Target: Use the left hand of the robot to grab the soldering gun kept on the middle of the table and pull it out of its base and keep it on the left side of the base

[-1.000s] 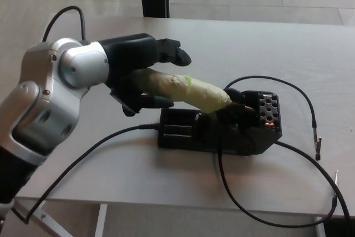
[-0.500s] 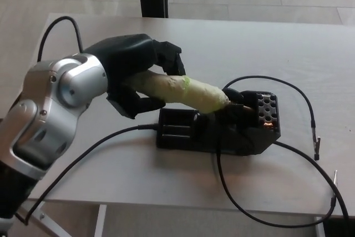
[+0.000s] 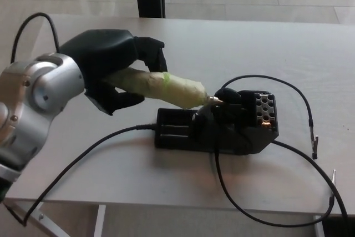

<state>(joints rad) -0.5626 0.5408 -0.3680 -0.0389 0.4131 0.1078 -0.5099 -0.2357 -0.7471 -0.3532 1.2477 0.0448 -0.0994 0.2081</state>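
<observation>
Head view, looking down on a pale table. Left hand wrapped closed around the rear of the soldering gun, thumb below and fingers curled over the top of its green-taped handle. Gun held tilted, rear end higher, metal tip just at the mouth of the holder on the black base, near the middle of the table. Tip judged almost clear of the holder, though contact could not be confirmed. Right hand not seen. Black cable ran from the base toward the near left edge; a second cable looped off to the right.

Step in hand judged as the withdrawal. Best done by drawing back along the gun's own axis, up and to the left, without twisting, so as not to drag the base. Grip to be kept firm until the tip was fully free. Then lowered onto bare table left of the base, clear of the near cable.
</observation>
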